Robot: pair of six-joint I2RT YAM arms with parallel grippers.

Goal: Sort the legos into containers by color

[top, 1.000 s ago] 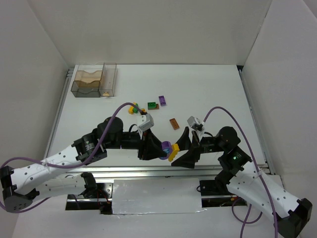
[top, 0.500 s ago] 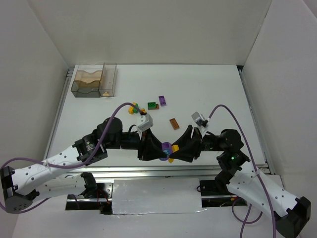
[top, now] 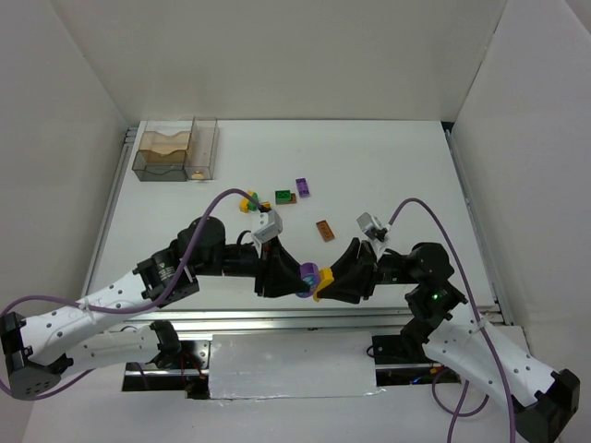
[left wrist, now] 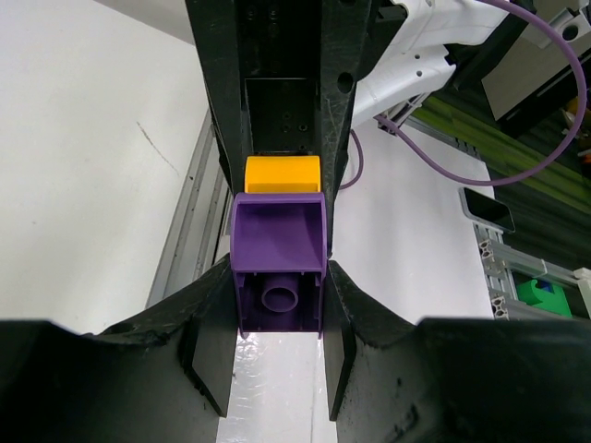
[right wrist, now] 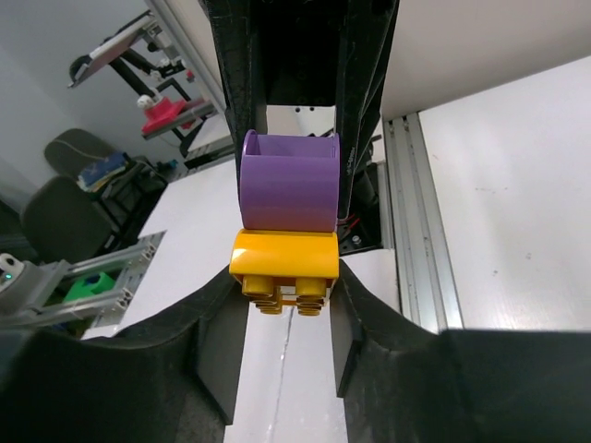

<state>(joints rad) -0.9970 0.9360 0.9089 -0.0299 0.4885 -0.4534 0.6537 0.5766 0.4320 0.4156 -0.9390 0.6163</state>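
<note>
A purple brick (left wrist: 277, 268) and a yellow brick (right wrist: 283, 266) are being held pressed together as one piece. They are being kept in the air over the near part of the counter (top: 397, 175), between the two arms. The purple brick is being clamped on its sides by the left gripper (top: 295, 277), which is closed tight. The yellow brick is being clamped the same way by the right gripper (top: 337, 281), also closed firmly on its brick. The grippers are being held nose to nose.

Several loose bricks (top: 283, 197) are lying mid-counter. The containers (top: 175, 152) are standing at the far left corner, well apart from both grippers.

A separation of the pair is probably being prepared, and several failures are being risked:
- **Slipping:** the sides being gripped are smooth, so one brick may be pulled out of its gripper and the pair left joined in the other.
- **Twisting:** if the pull is being made at an angle, a brick may be turned within its grip.
- **Flying off:** if the joint is being broken suddenly, a freed brick may be flung over the nearby near edge.
</note>
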